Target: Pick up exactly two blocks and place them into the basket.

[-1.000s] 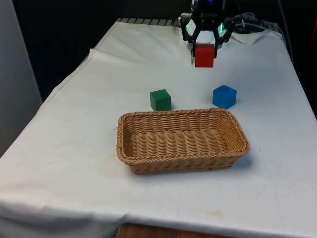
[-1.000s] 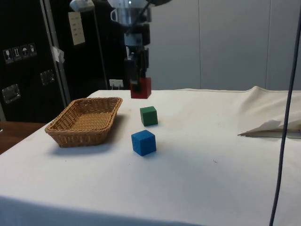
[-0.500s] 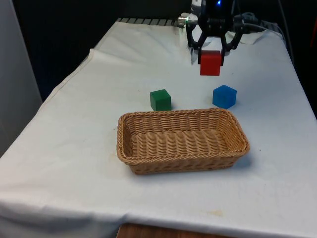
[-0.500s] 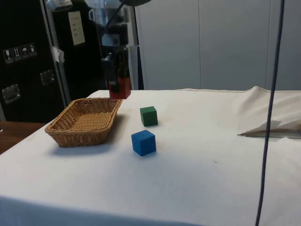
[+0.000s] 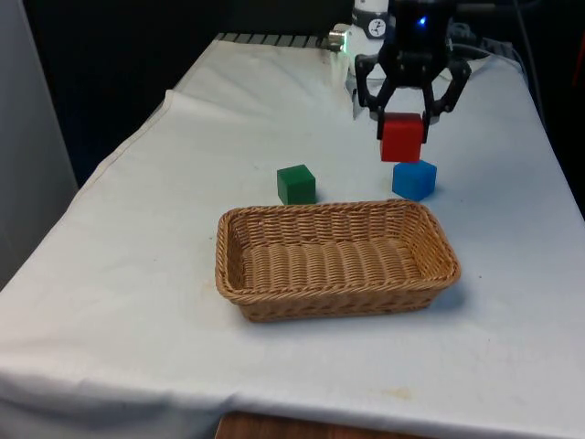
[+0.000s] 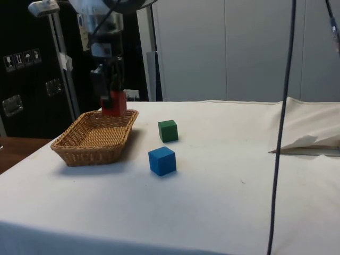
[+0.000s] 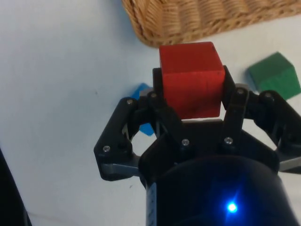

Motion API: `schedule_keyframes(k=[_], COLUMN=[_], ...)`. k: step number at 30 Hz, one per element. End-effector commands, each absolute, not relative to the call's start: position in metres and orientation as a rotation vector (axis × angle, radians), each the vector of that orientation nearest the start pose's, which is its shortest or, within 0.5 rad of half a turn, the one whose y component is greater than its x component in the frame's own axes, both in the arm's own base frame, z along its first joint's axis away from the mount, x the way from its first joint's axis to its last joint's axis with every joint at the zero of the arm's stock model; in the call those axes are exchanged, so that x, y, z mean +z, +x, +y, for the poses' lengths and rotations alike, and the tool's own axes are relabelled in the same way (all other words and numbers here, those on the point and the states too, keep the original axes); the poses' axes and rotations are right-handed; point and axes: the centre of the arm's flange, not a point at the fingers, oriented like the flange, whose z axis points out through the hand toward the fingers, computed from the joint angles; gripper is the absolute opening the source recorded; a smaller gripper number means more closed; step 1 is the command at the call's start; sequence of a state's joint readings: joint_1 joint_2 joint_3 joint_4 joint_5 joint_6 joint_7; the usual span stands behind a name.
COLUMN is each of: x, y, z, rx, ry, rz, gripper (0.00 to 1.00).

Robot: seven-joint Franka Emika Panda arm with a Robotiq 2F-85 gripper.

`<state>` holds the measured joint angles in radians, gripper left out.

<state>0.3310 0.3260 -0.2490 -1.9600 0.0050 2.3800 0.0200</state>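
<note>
White cloth (image 5: 137, 274) covers the table, rumpled at one far corner; black curtains and dark cabinets behind. Gripper (image 5: 403, 139) pinches red block (image 5: 401, 138) in the air, fingers clamped on its sides. Wicker basket (image 5: 334, 294) sits mid-table. Green block (image 5: 296, 184) and blue block (image 5: 414, 177) rest just beyond it, apart.
</note>
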Motion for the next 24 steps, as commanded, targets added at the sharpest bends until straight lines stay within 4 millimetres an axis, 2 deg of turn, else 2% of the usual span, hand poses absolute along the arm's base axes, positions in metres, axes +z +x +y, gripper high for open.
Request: schedule_keyframes(k=[1, 6, 7, 13, 15, 16, 19, 23, 24], x=[0.321, 0.309, 0.311, 0.292, 0.287, 0.29, 0.274, 0.259, 0.26], y=[0.623, 0.642, 0.64, 0.666, 0.673, 0.67, 0.686, 0.696, 0.695], z=[0.06, 0.066, 0.065, 0.074, 0.074, 0.073, 0.072, 0.067, 0.068], rx=[-0.162, -0.169, -0.18, -0.181, -0.185, -0.194, -0.193, -0.194, -0.194], ry=[-3.195, -3.195, -3.205, -3.203, -3.206, -3.214, -3.213, -3.221, -3.231], rz=[-0.119, -0.117, -0.118, -0.119, -0.122, -0.12, -0.127, -0.137, -0.134], gripper=[0.02, 0.02, 0.02, 0.02, 0.02, 0.02, 0.02, 0.02, 0.02])
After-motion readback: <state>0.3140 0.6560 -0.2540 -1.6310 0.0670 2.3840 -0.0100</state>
